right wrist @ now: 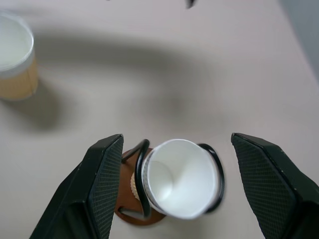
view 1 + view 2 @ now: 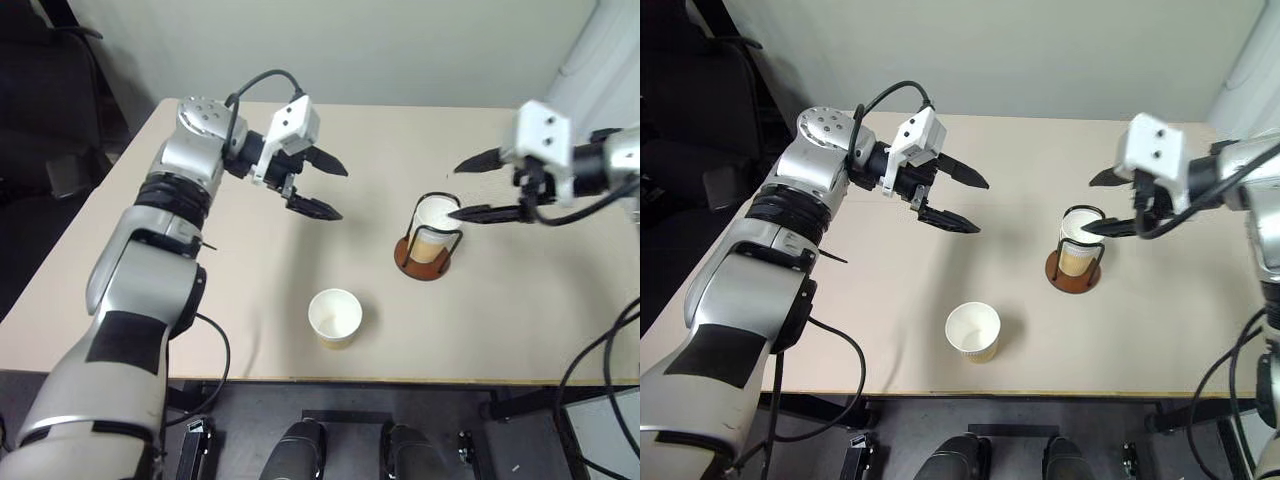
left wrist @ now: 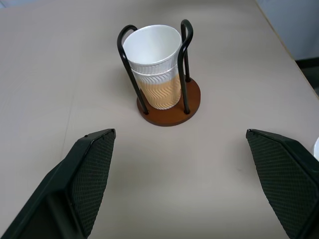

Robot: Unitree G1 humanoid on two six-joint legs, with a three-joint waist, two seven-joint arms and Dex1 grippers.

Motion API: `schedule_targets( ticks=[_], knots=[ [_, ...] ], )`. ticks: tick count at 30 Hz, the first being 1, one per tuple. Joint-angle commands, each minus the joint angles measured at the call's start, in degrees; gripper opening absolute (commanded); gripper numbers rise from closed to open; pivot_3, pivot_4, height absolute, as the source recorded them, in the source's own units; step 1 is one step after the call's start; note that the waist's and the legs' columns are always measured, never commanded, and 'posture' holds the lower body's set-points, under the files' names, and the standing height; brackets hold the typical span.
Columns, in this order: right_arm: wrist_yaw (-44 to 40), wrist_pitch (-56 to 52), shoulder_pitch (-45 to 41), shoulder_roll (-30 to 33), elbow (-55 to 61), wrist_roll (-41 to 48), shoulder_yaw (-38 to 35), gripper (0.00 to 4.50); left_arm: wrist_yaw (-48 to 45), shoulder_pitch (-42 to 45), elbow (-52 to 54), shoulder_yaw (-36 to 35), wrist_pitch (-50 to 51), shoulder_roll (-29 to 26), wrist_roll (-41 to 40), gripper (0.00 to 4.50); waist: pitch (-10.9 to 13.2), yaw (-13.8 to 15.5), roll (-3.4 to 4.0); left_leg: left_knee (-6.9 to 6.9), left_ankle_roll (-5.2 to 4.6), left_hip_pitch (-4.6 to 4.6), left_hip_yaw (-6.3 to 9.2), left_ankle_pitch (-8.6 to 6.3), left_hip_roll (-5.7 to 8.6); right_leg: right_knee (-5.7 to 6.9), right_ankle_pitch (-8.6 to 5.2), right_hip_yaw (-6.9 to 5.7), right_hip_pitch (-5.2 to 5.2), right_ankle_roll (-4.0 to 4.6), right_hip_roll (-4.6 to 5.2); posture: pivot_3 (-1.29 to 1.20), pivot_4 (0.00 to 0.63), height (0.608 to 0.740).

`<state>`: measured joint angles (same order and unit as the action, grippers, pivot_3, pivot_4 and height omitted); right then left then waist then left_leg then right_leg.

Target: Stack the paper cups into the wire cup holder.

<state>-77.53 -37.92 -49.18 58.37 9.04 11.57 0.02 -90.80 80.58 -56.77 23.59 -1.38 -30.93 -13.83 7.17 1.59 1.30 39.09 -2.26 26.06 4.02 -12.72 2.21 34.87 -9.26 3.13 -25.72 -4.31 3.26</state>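
Nearest, close to the front edge of the tabletop (image 2: pixel 120 290): one loose paper cup (image 2: pixel 335 317), upright, mouth up, standing alone and well apart from both arms. White inside and at the rim, tan band below.

Further back and to the right: the wire cup holder (image 2: pixel 427 240), black wire uprights on a round reddish-brown base. Stacked cups (image 3: pixel 153 67) sit inside it; the left wrist view shows two rims, one nested in the other, the top rim level with the tops of the wire loops.

Right claw (image 2: pixel 478 188): hovering over and just right of the holder, fingers spread wide to either side of the stacked cups, not touching them, holding nothing.

Left claw (image 2: pixel 322 186): farther back on the left, raised above the tabletop, fingers spread, empty, pointing toward the holder.

Handling, as I judge it: the loose cup is very light and thin-walled, easily crushed or tipped. Rim is the stiffest part. Best hold looks like a gentle pinch across the upper wall just under the rim, or one finger inside and one outside. Nesting needs a straight drop between the wires; a tilted cup may catch on a loop.
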Motion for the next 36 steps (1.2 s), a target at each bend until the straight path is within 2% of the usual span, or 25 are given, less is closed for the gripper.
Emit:
schedule_targets(
  ticks=[1, 6, 19, 28, 36],
  knots=[
    [1.8, -5.2, 3.3, 3.4, 6.3, 4.2, -6.4, 3.47, -1.7, -0.3, 4.6, 2.5, 1.0, -0.9, -1.7, 4.5, 0.0, 0.0, 0.0, -0.02, 0.01, 0.02, -0.01, -0.01, 0.0, 0.0, 0.02, 0.04, -0.03, -0.06, 0.06, 0.0, 0.15, 0.74],
    [3.6, -8.9, 7.1, 7.0, 9.9, 7.7, -9.8, 3.47, -1.7, 1.4, 8.0, 8.8, 1.5, -2.3, -3.9, 4.5, 0.0, -0.1, -0.02, -0.03, 0.1, -0.01, -0.09, 0.02, -0.01, 0.05, 0.23, 0.06, -0.09, -0.51, 0.01, 0.0, 0.15, 0.74],
    [4.1, -11.7, 8.5, 14.2, 9.8, 14.5, -10.9, 3.47, -1.7, 11.8, 10.5, 24.3, -0.7, -5.3, -5.7, 4.5, 0.0, -0.1, -0.03, -0.01, -0.45, 0.04, 0.01, -0.07, 0.0, 0.01, 0.08, 0.17, -0.07, -0.32, 0.06, 0.0, 0.15, 0.74],
    [2.0, -12.8, 8.0, 18.6, 7.2, 18.2, -9.8, 3.47, -1.7, 14.0, 14.3, 30.0, 4.7, -6.6, -5.2, 4.5, 0.1, 0.0, -0.02, 0.0, -0.13, 0.16, -0.02, 0.05, 0.0, -0.02, -0.05, 0.19, -0.08, -0.52, 0.12, 0.0, 0.15, 0.74],
    [1.2, -12.7, 7.9, 20.5, 6.1, 19.7, -9.0, 3.47, -1.7, 15.5, 26.8, 36.6, 13.9, -11.5, -17.3, 4.5, 0.0, 0.0, -0.01, -0.03, -0.01, 0.12, -0.09, -0.07, 0.01, -0.02, -0.03, 0.09, -0.07, -0.86, 0.05, 0.0, 0.15, 0.74]
  ],
)
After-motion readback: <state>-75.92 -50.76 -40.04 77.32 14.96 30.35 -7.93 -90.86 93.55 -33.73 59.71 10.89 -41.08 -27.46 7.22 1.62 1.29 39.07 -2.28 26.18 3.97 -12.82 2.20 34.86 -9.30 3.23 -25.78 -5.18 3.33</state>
